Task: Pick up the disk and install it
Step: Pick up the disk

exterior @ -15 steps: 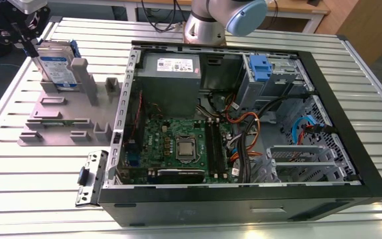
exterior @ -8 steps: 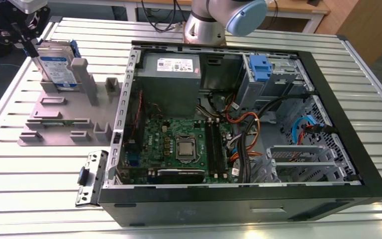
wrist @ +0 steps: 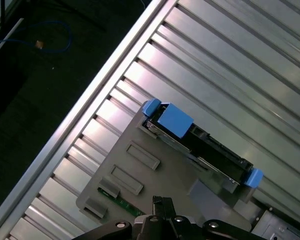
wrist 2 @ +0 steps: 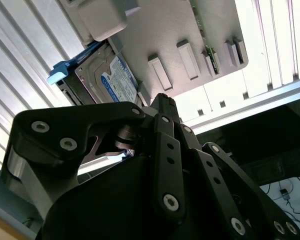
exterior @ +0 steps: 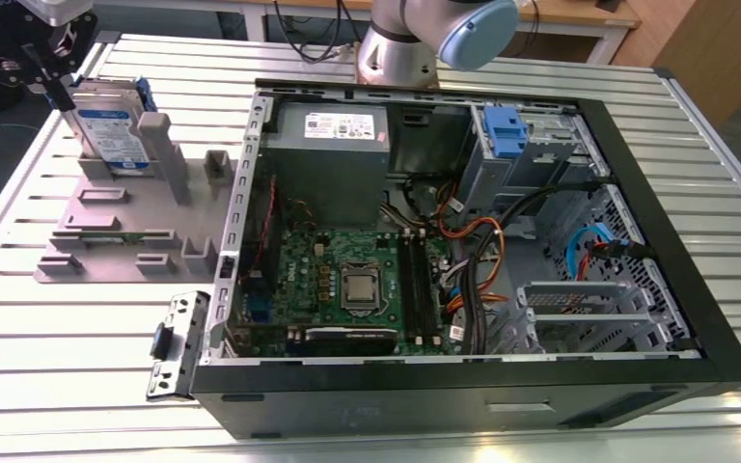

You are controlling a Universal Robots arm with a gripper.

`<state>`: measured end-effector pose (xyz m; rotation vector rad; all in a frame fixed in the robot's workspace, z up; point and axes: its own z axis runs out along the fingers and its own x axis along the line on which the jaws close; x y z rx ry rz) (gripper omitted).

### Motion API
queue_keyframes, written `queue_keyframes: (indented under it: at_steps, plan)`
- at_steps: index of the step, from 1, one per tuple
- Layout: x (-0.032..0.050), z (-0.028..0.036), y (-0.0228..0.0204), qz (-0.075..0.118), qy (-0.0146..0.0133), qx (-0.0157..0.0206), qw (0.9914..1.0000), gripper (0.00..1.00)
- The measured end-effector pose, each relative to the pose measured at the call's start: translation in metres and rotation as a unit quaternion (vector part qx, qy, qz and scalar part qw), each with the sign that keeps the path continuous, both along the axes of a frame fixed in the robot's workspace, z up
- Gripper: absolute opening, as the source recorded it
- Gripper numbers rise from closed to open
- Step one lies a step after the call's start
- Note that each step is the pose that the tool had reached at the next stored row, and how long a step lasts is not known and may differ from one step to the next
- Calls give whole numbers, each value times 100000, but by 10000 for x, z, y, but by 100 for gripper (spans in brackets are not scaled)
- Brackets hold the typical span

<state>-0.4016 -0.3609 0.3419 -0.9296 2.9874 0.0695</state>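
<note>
- so, the job has hardly begun. the disk (exterior: 107, 130) stands on its edge in the grey rack (exterior: 113, 231), on the table (exterior: 62, 405), at the exterior view's left.
- it sits outside the case (exterior: 474, 386), well apart from the bays inside.
- the disk is not yet picked up. in the first wrist view it rests in the rack with its thin side up and a blue bit at each end.
- it is not put in yet either, so i think both the lifting and the fitting are left to do.
- the case lies open on the table. a blue caddy (exterior: 505, 128) sits in a bay at its far side, but that is a different one, not the disk.
- the gripper (exterior: 51, 87) hangs over the far corner of the rack, near the top of the disk.
- in the exterior view its black tip comes down just beside the disk, on the side toward the exterior view's left. i cannot tell if it touches.
- in the first wrist view some bare rack shows between the gripper and the disk, so i think the gripper holds nothing.
- in the second wrist view the disk's label peeks out just past the gripper's black parts.
- the gripper is squeezed tight.
</note>
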Motion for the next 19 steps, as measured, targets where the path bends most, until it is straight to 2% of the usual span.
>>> queue_keyframes:
  at_steps: [19]
  plan:
    - [0, 0, 0, 1347, -2, 0, 99991, 10]
